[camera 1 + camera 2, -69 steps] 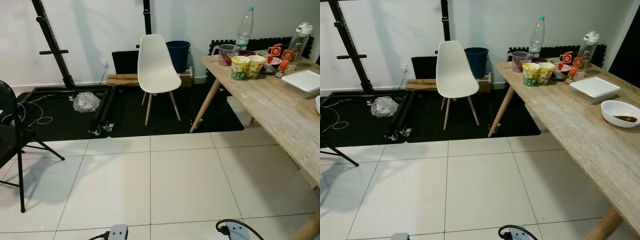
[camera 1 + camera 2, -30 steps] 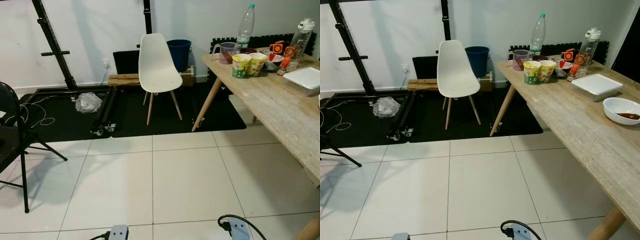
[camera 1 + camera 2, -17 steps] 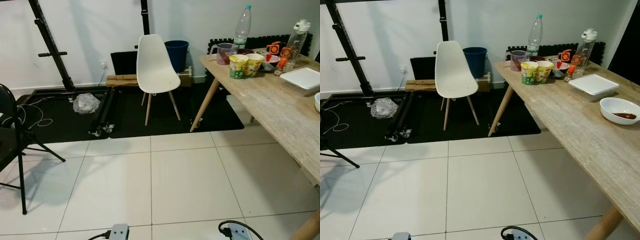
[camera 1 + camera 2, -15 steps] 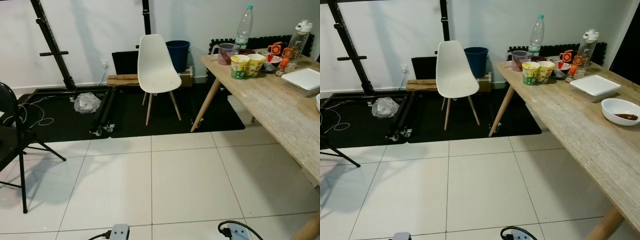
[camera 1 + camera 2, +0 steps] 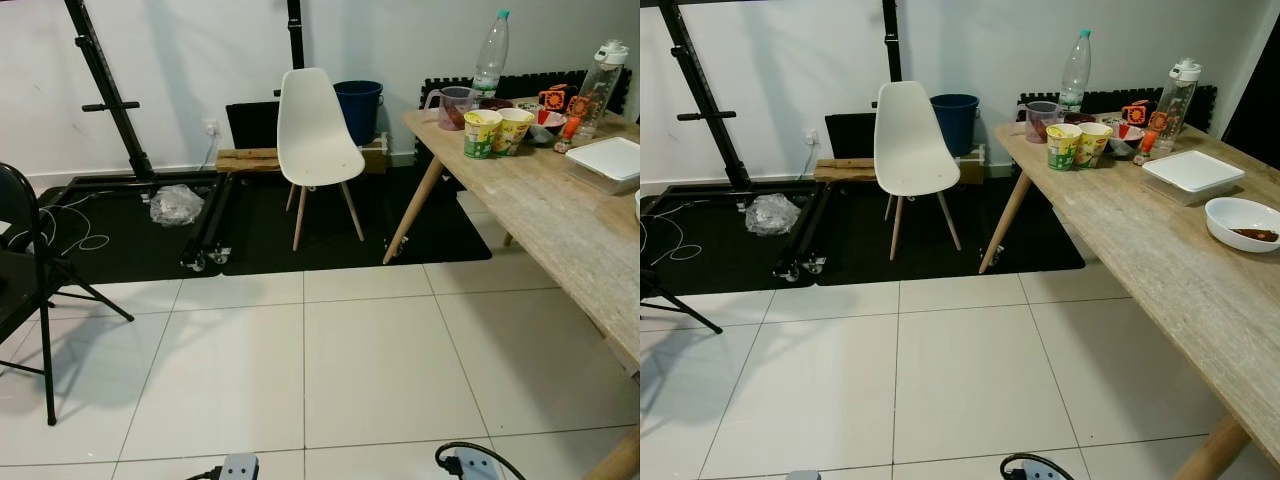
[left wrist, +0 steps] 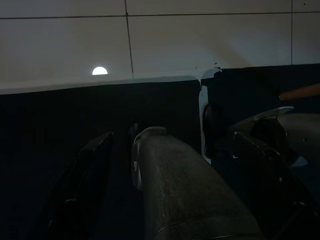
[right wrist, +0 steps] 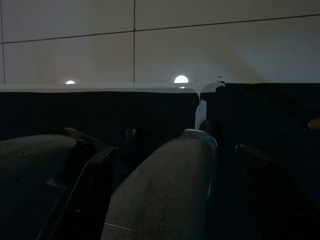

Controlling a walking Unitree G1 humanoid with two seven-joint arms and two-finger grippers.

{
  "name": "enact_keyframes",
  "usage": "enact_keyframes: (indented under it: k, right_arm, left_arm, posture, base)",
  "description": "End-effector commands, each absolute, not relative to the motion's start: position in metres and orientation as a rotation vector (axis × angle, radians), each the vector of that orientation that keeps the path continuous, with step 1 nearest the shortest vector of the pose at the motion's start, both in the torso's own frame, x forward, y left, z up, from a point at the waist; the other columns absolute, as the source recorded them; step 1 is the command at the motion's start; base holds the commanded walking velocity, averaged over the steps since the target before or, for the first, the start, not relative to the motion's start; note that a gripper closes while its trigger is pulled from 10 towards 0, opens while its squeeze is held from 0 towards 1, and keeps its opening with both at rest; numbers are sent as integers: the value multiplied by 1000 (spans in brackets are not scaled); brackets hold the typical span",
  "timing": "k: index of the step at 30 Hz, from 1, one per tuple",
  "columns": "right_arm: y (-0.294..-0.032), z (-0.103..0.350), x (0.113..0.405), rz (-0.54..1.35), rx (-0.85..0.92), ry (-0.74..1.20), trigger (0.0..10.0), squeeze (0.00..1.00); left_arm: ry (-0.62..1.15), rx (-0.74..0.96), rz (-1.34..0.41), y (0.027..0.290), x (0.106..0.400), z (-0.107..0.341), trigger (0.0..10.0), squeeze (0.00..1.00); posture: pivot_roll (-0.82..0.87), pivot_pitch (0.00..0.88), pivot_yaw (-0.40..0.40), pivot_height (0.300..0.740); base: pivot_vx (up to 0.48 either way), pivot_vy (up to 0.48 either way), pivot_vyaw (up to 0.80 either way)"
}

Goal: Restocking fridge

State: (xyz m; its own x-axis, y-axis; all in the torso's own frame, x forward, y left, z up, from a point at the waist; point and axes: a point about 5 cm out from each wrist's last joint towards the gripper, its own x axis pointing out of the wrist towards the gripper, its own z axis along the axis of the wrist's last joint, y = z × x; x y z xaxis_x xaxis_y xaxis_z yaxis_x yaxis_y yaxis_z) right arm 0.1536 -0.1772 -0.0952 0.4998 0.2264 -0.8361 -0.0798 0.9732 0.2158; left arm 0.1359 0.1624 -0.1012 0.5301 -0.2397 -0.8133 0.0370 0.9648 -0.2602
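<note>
A long wooden table point(image 5: 1160, 270) runs along the right side. At its far end stand a clear plastic bottle point(image 5: 1072, 68), a measuring jug point(image 5: 1041, 120), two yellow-green cups point(image 5: 1076, 144), a sports bottle point(image 5: 1173, 95) and small orange items. Nearer are a white lidded container point(image 5: 1192, 172) and a white bowl point(image 5: 1241, 221) with brown remains. Both arms hang low. My left gripper point(image 6: 172, 137) and right gripper point(image 7: 175, 150) are open in the dark wrist views, fingers spread over a dark surface, holding nothing.
A white chair point(image 5: 313, 135) stands on black mats beside the table, with a blue bucket point(image 5: 357, 107) behind it. A black rack frame point(image 5: 115, 110) and a plastic bag point(image 5: 175, 204) lie left. A black folding chair point(image 5: 25, 290) is near left. White tiled floor point(image 5: 300, 370) lies ahead.
The head view sways slightly between frames, so the camera has moved a little. Nothing on the table or floor has shifted, and both arms stay hanging.
</note>
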Motion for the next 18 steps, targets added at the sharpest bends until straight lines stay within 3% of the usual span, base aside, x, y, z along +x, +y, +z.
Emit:
enact_keyframes:
  k: [1,18]
  right_arm:
    - [-177,-95,155,192,143,1026,10000,0]
    - [-178,-94,157,198,134,1026,10000,0]
  left_arm:
    - [1009,-221,-164,163,134,-102,10000,0]
    - [1003,-226,-164,161,136,-101,10000,0]
  posture:
    - [-27,0,4,740]
    - [-36,0,-2,740]
  base:
    - [0,0,0]
    - [0,0,0]
